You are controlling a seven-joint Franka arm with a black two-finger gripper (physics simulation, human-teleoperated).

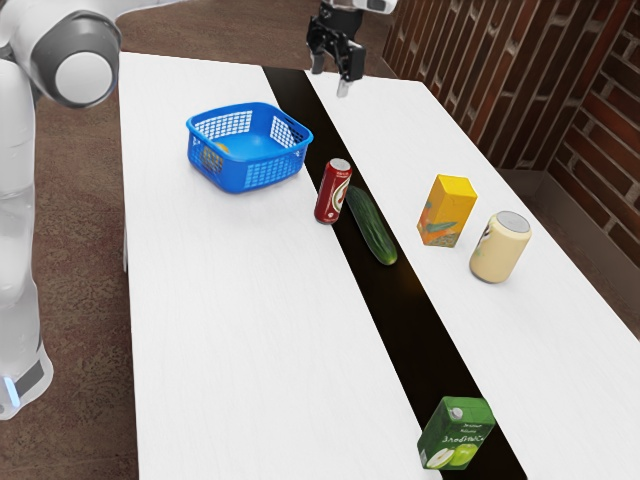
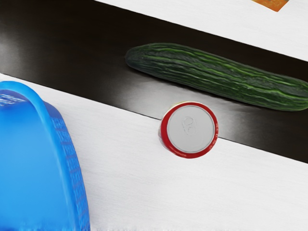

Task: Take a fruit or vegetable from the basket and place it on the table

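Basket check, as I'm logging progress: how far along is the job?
Possibly done: a cucumber lies on the table, though whether it came from the basket isn't shown. In hand: nothing; the gripper looks open. Perhaps left: the whole pick and place, with something orange inside the basket.

Bright light over the white table (image 1: 230, 320) — pale glare on the black strip (image 2: 72, 62), shadows faint.

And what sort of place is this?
A simulated room, perhaps a dining area: brick wall, brown floor, and a white table with a dark stripe, holding groceries such as a red can.
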